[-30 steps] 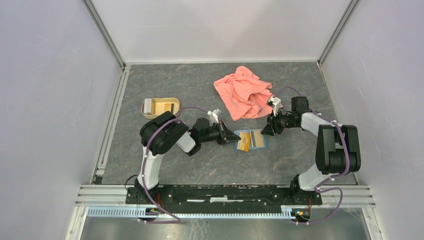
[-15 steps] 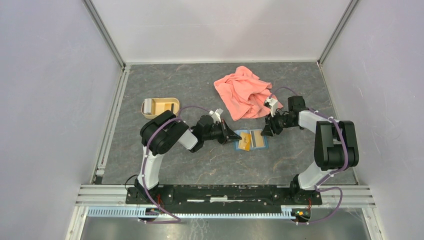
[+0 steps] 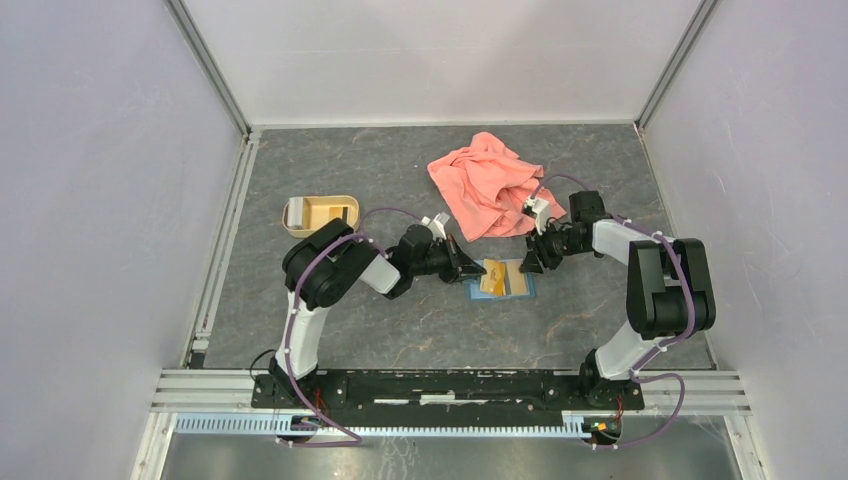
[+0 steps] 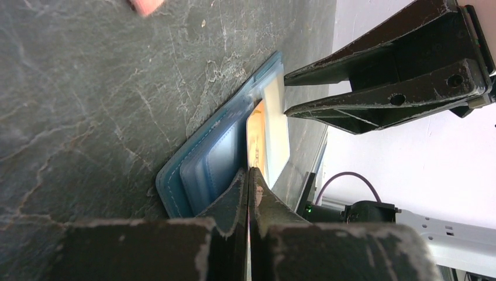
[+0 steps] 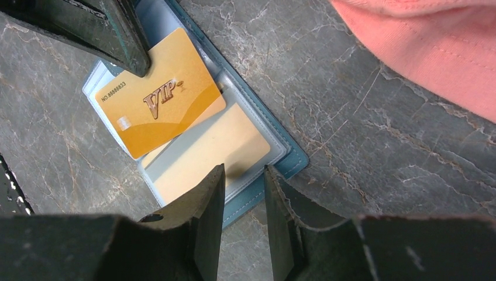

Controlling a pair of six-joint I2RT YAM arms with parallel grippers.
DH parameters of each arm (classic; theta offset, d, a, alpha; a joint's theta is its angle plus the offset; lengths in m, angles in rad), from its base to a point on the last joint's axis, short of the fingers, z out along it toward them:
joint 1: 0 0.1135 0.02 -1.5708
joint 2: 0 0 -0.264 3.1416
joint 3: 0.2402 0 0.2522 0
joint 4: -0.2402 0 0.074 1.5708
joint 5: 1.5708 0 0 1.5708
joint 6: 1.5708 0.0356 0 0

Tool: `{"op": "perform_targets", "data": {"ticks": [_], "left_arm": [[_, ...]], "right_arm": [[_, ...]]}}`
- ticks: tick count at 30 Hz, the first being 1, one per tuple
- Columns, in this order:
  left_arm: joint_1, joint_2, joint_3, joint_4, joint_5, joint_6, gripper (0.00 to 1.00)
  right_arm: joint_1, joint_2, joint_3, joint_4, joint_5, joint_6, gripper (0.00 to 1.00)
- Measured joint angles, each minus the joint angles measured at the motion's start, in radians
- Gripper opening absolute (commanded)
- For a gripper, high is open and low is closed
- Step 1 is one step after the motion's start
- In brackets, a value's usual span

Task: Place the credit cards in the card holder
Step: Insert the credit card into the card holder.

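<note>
Credit card (image 5: 161, 99), seemingly stiff and slick, pinched by one edge in the left gripper (image 4: 250, 175).
Right gripper (image 5: 243, 175) hovers, slightly parted, over the card holder (image 5: 295, 158) mid-tabletop.

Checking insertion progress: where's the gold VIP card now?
Top view, table centre: the gold card lies slanted over the left half of the open wallet, one edge pinched by the left gripper; the right gripper is opposite.

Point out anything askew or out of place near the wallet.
The gold card sits crooked across the open card holder. It rests on top of the sleeves rather than in a slot, with one edge pinched by the left pincer. A pink cloth lies crumpled farther back on the table.
</note>
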Motion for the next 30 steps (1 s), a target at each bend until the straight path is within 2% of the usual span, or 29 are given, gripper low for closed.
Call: {"op": "perform_targets", "data": {"ticks": [12, 21, 30], "left_arm": [[-0.051, 0.001, 0.020, -0.008, -0.116, 0.001, 0.02], [-0.093, 0.001, -0.030, 0.087, -0.228, 0.000, 0.02], [-0.142, 0.001, -0.033, 0.101, -0.315, 0.000, 0.02]], "right_arm": [[0.007, 0.000, 0.004, -0.005, 0.008, -0.001, 0.37], [0.009, 0.000, 0.004, -0.005, 0.008, -0.001, 0.37], [0.012, 0.000, 0.005, -0.005, 0.011, -0.001, 0.37]]}}
